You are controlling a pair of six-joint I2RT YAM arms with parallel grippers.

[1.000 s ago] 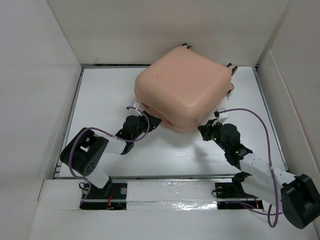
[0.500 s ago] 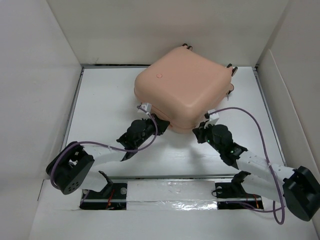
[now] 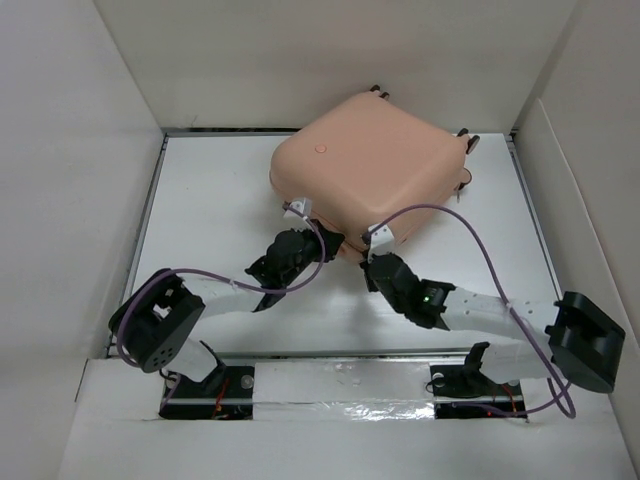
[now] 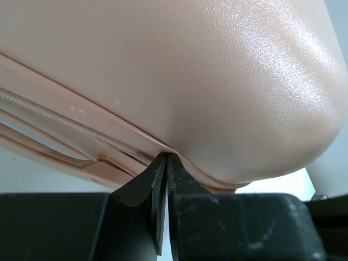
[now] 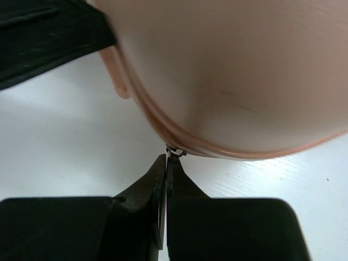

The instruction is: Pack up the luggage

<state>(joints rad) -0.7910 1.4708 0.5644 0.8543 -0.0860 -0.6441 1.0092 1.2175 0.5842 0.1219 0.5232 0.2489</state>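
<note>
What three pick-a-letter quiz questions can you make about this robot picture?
1. Where on the suitcase are the left fingers and right fingers? A its top; B its near edge; C its wheels.
2. What colour is the suitcase? A blue; B green; C peach-pink.
3. How are both pairs of fingers? A shut; B wide open; C holding a sock.
Answers: B, the wrist views show the tips at the seam; C, its shell is peach-pink; A, no gap shows between them.
</note>
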